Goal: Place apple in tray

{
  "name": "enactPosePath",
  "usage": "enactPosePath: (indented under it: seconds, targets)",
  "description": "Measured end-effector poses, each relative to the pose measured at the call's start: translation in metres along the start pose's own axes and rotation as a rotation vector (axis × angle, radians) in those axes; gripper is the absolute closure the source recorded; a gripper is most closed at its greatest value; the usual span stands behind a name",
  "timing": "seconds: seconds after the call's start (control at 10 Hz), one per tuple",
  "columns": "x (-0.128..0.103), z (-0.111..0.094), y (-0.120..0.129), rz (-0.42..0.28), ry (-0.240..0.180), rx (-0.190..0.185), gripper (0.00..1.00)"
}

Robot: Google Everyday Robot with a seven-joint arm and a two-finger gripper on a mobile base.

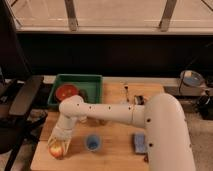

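The apple point(56, 150), small and yellow-orange with a red blush, lies near the front left corner of the wooden table point(117, 134). My gripper point(59, 144) has come down from above and sits right over the apple, its fingers on either side. The white arm point(107, 112) stretches across the table from the right. The green tray point(96, 89) stands at the back left of the table, well behind the apple, with a dark red bowl point(66, 92) inside it.
A small blue cup point(92, 142) stands just right of the apple. A blue block point(140, 143) lies further right near the front edge. A black chair point(20, 106) is left of the table, and a grey dish point(192, 78) sits at the far right.
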Motion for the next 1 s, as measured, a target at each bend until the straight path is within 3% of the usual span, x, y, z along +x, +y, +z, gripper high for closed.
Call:
enactPosePath:
  seconds: [0.2, 0.4, 0.7, 1.0]
  targets:
    - [-0.001, -0.01, 0.005, 0.012, 0.03, -0.009, 0.8]
    - [-0.002, -0.037, 0.014, 0.03, 0.086, 0.012, 0.97]
    - [0.011, -0.106, 0.034, 0.059, 0.192, 0.072, 1.0]
    - [0.038, -0.194, 0.049, 0.106, 0.342, 0.132, 1.0]
